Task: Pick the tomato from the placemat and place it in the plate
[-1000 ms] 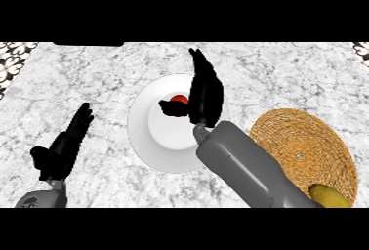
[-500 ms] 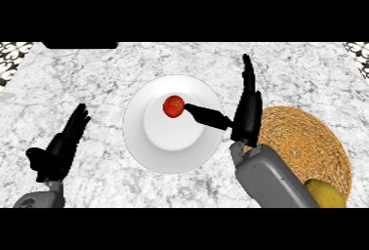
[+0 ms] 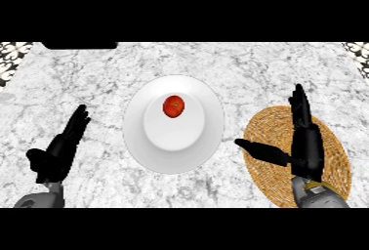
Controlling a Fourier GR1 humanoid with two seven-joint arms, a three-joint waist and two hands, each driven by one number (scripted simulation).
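Observation:
A small red tomato (image 3: 173,106) lies in the upper part of the white plate (image 3: 173,156) at the counter's middle. The round woven placemat (image 3: 267,127) sits to the plate's right, partly hidden by my right hand (image 3: 305,141). That hand hovers over the mat, open, fingers straight and pointing away, thumb stretched left toward the plate's rim. It holds nothing. My left hand (image 3: 61,149) rests open at the lower left, fingers up, apart from the plate.
The counter is grey-white marble (image 3: 238,68). A dark object (image 3: 79,45) shows at the far edge, upper left. Patterned corners (image 3: 13,53) show at the far left and right.
My right hand has drawn back from above the plate to the right and down, over the placemat. The tomato stays in the plate, now fully uncovered. The left hand has not moved.

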